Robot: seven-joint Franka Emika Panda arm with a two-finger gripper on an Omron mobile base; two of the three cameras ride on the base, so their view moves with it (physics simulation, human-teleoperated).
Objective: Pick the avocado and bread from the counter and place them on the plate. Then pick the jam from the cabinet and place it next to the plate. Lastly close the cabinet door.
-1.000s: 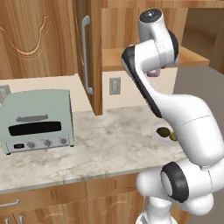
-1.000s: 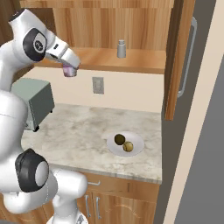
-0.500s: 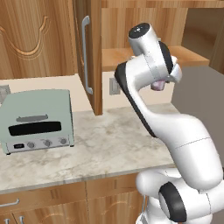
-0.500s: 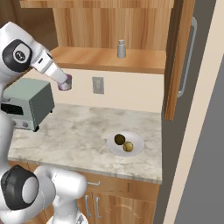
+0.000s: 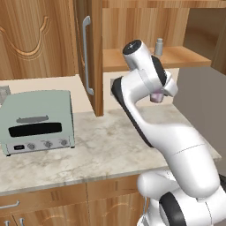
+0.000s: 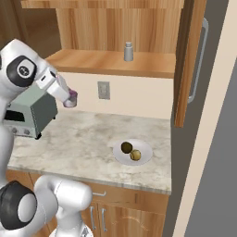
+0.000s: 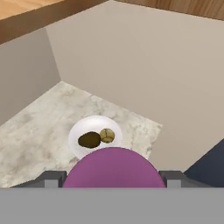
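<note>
My gripper (image 6: 69,98) is shut on the small purple jam (image 6: 71,99) jar and holds it in the air above the counter (image 6: 83,139), left of the plate. The left base view shows the jam (image 5: 155,97) under the hand, below the cabinet shelf. In the hand view the jam (image 7: 113,168) sits between the fingers (image 7: 52,178). Beyond it the white plate (image 7: 76,133) carries the dark avocado (image 7: 89,140) and the tan bread (image 7: 107,135). The plate (image 6: 118,156) with avocado (image 6: 126,147) and bread (image 6: 135,155) lies near the counter's front right. The cabinet door (image 6: 187,60) stands open.
A grey shaker bottle (image 6: 128,51) stands on the cabinet shelf (image 6: 106,62). A pale green toaster oven (image 5: 37,121) sits on the counter's left part. The open door (image 5: 90,53) with its silver handle juts out between the toaster oven and the arm.
The arm has brought the jam down from shelf height, lower and closer to the counter. The grip on the jar is unchanged.
</note>
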